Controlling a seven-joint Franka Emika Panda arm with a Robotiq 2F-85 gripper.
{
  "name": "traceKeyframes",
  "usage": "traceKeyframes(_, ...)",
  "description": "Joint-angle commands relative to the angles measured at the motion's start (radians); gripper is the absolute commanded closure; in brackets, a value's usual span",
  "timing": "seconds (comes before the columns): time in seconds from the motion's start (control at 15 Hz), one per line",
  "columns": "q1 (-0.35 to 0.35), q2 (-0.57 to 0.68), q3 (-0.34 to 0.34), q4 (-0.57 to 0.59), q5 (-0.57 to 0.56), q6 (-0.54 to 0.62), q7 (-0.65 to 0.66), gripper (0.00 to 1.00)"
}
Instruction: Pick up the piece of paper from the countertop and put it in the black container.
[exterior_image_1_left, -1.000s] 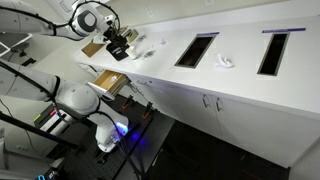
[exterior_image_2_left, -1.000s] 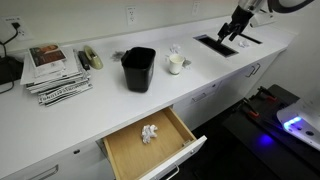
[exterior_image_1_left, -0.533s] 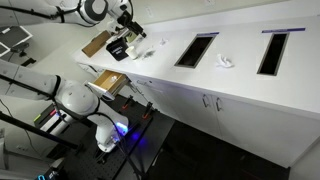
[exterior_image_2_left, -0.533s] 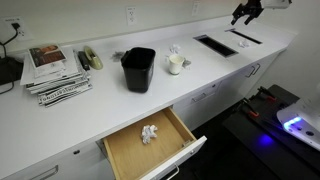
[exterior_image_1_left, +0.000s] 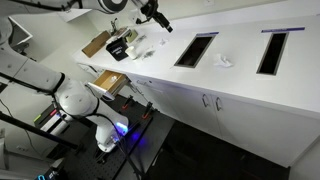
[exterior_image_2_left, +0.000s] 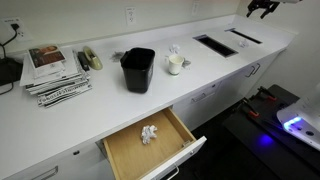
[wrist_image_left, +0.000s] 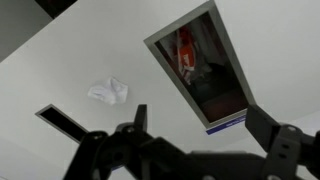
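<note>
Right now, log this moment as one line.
claw: open, empty, high above countertop | piece of paper: on countertop beside cut-out, not grasped | black container: upright on countertop

Surface (exterior_image_2_left: 90, 115): plain white | piece of paper (wrist_image_left: 108, 91): white, grey-shaded creases | black container (exterior_image_2_left: 138, 70): black with white lettering | cut-out (wrist_image_left: 205, 70): dark, with a red patch and a blue edge strip | cardboard (exterior_image_1_left: 96, 44): brown | drawer (exterior_image_2_left: 132, 151): pale wood inside | fingers (wrist_image_left: 139, 120): black | stacked papers (exterior_image_2_left: 55, 70): black-and-white print
</note>
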Motion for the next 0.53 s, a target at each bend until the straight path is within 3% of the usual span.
traceKeyframes(0.0, -0.032, 0.153, -0.045, 0.098, -0.005, 0.054, 0.026, 0.0)
traceKeyframes(0.47, -0.046, 0.403, -0.146, 0.179, -0.038, 0.302, 0.136, 0.0)
